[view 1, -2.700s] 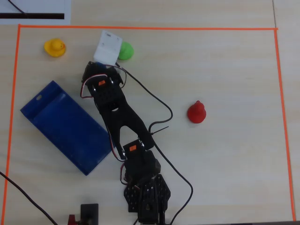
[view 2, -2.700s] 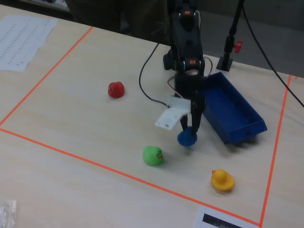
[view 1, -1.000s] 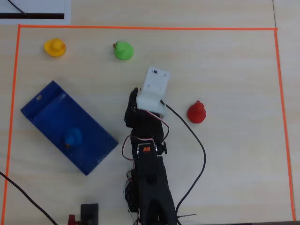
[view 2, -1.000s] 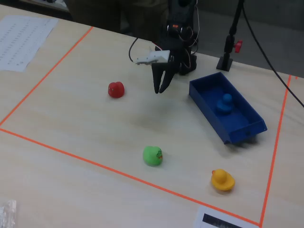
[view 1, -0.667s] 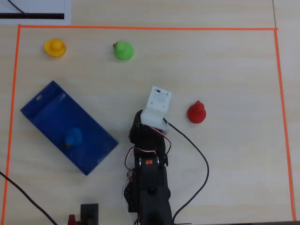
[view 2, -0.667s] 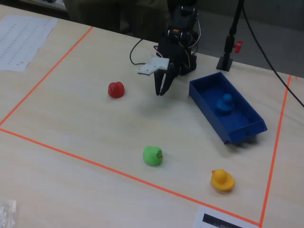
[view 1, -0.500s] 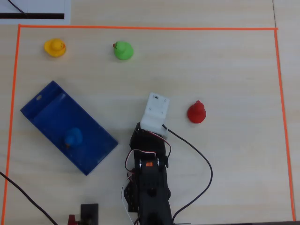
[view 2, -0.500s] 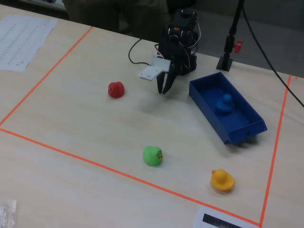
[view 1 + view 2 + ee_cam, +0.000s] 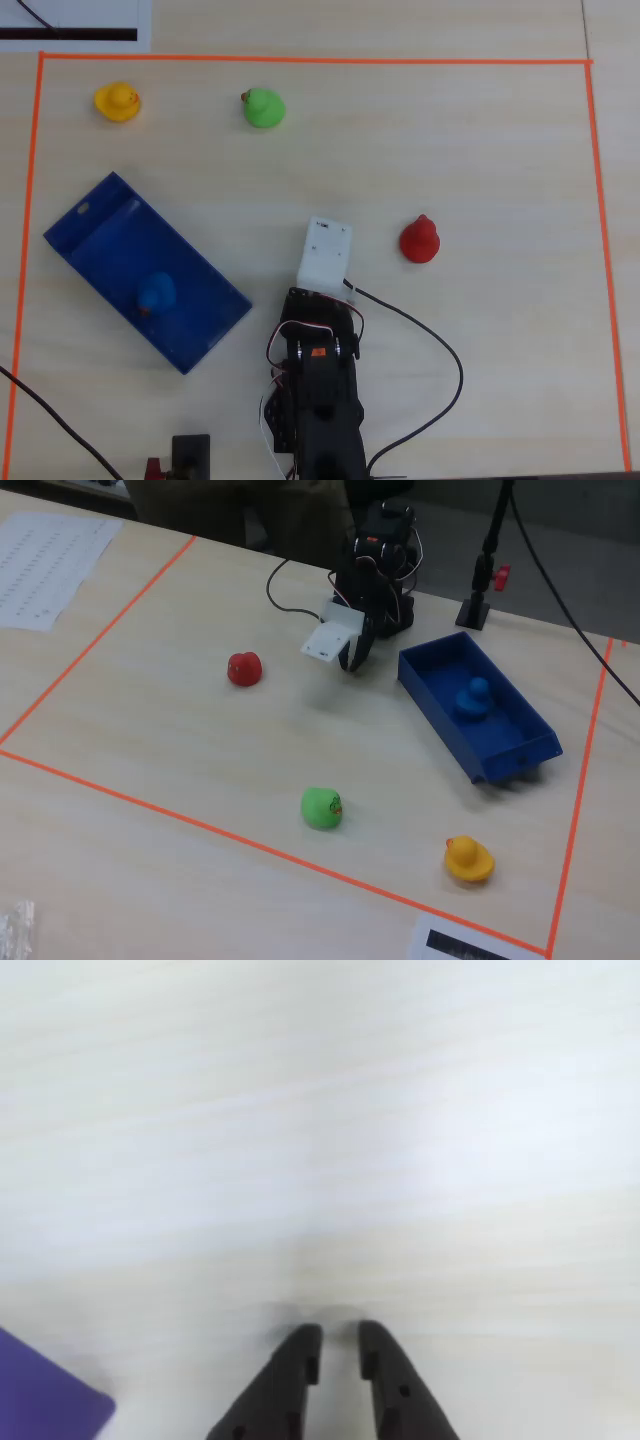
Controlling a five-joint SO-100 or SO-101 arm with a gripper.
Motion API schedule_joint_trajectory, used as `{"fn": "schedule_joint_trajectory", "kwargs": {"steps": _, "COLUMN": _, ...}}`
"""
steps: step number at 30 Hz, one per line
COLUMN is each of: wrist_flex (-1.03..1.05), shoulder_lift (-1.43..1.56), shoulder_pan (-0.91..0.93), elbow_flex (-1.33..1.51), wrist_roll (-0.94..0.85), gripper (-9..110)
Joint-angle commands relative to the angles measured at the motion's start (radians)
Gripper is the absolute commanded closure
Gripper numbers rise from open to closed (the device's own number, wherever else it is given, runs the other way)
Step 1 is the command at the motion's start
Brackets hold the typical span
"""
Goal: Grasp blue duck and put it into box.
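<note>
Black plastic fingers of the gripper (image 9: 338, 1342) stand close together in the wrist view, with only a narrow slit between the tips and nothing held in it, poised above bare pale wood. At the lower left corner of that view a corner of the blue box (image 9: 45, 1402) shows, apart from the fingers. In the overhead view the arm (image 9: 318, 390) rises from the near edge of the table (image 9: 480, 150), its white wrist housing (image 9: 325, 254) reaching toward the middle, just right of the box (image 9: 95, 240). The blue duck (image 9: 156, 294) sits inside the box, toward its near end, well clear of the gripper. To the right of the arm, a red duck (image 9: 419, 239) stands alone on the wood. Far off, near the orange tape border (image 9: 300, 60), a green duck (image 9: 264, 107) and a yellow duck (image 9: 117, 101) sit side by side but apart, the yellow one farther left. A black cable (image 9: 440, 350) loops across the table to the right of the arm.
</note>
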Motion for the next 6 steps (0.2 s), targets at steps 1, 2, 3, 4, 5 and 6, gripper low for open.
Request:
{"fn": "schedule_joint_trajectory", "kwargs": {"steps": 1, "wrist_flex": 0.018, "shoulder_lift": -0.015, "shoulder_pan": 0.009, "elbow_flex": -0.003, "wrist_roll": -0.003, "gripper": 100}}
{"fn": "schedule_joint_trajectory", "kwargs": {"steps": 2, "wrist_flex": 0.018, "shoulder_lift": -0.015, "shoulder_pan": 0.009, "elbow_flex": -0.003, "wrist_roll": -0.003, "gripper": 100}}
{"fn": "schedule_joint_trajectory", "kwargs": {"steps": 3, "wrist_flex": 0.018, "shoulder_lift": -0.015, "shoulder_pan": 0.009, "elbow_flex": -0.003, "wrist_roll": -0.005, "gripper": 100}}
{"fn": "schedule_joint_trajectory", "kwargs": {"steps": 4, "wrist_flex": 0.018, "shoulder_lift": -0.015, "shoulder_pan": 0.009, "elbow_flex": -0.003, "wrist_roll": -0.005, "gripper": 100}}
{"fn": "schedule_joint_trajectory", "kwargs": {"steps": 5, "wrist_flex": 0.018, "shoulder_lift": -0.015, "shoulder_pan": 0.009, "elbow_flex": -0.003, "wrist_roll": -0.005, "gripper": 100}}
{"fn": "schedule_joint_trajectory", "kwargs": {"steps": 6, "wrist_flex": 0.018, "shoulder_lift": -0.015, "shoulder_pan": 0.009, "elbow_flex": -0.003, "wrist_roll": -0.005, "gripper": 100}}
